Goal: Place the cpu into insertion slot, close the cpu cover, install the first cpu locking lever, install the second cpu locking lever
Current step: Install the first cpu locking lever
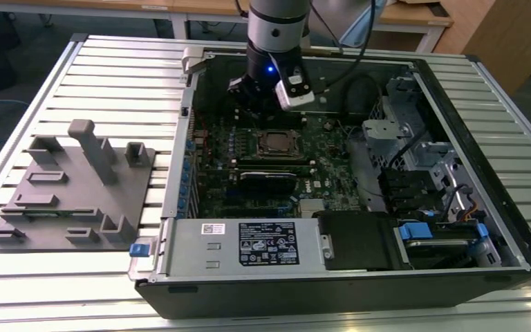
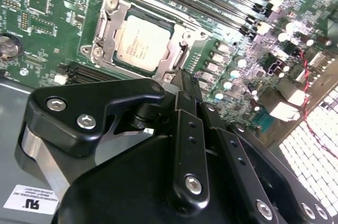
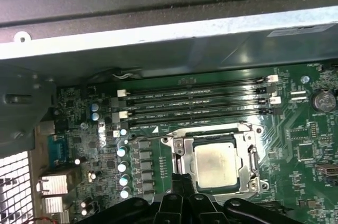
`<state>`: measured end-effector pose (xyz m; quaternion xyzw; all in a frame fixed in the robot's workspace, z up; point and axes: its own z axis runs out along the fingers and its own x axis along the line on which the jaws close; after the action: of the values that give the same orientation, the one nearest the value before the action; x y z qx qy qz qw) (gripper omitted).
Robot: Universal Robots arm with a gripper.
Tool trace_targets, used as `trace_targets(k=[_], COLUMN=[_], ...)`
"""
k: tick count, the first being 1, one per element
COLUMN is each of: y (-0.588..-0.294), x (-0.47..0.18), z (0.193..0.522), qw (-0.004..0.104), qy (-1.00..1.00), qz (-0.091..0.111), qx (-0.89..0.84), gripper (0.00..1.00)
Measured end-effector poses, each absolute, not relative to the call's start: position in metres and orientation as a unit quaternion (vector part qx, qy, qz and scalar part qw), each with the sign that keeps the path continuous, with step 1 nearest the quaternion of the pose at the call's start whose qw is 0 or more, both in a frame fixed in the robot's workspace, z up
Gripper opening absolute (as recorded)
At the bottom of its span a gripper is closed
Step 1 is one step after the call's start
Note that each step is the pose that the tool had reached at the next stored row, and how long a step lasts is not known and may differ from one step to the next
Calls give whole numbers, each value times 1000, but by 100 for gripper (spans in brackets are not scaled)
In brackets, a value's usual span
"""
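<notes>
A: One gripper [image 3: 182,180], fingers pressed together, nothing between them. Agree?
B: Agree, both wrist views show them closed and empty. The tips hang just over the far edge of the insertion slot [image 3: 170,140]. They're close to the board, but contact I can't tell.
A: Where's the cpu [image 3: 215,165]?
B: Seated in the slot, flat, metal top up. The cpu cover [image 3: 243,163] is down around it, and the chip shows through the window.
A: Direction from the tips?
B: Toward the near side of the case, a shade to the exterior view's right. Single arm, so nothing to compare.
A: Long axis?
B: Barely any, the chip's close to square. Its edges run parallel with the memory slots [image 3: 195,109]. Those run from the exterior view's left to its right across the motherboard [image 3: 296,182], just on the near side of the socket.
A: Levers?
B: The lever rods [image 3: 211,127] lie flat along two socket edges. Hooked or not, can't tell.
A: Progress?
B: My call is chip and cover steps look done, levers unclear.
</notes>
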<state>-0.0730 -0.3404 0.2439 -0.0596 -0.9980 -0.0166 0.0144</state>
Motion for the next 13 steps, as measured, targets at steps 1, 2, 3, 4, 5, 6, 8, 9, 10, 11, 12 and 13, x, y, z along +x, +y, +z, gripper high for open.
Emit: trace_targets(k=[1, 2, 3, 4, 5, 6, 8, 9, 10, 11, 12, 13], y=[-340, -340, -340, -340, -340, -340, -340, -340, -340, -340, -340, -340], x=[-73, -73, -73, -73, -73, -73, -73, -74, -74, -75, -75, -76], z=[244, 244, 244, 244, 244, 244, 244, 244, 244, 244, 244, 244], qw=[16, 16, 16, 16, 16, 16, 16, 16, 16, 16, 16, 16], qy=[-998, -998, -998, -998, -998, -998, -998, -998, -998, -998, -998, -998], qz=[-16, -16, -16, -16, -16, -16, -16, -17, -17, -16, -16, -16], qx=[-60, -60, -60, -60, -60, -60, -60, -60, -60, -60, -60, -60], gripper=[10, 10, 10, 10, 10, 10, 10, 10, 10, 10, 10, 10])
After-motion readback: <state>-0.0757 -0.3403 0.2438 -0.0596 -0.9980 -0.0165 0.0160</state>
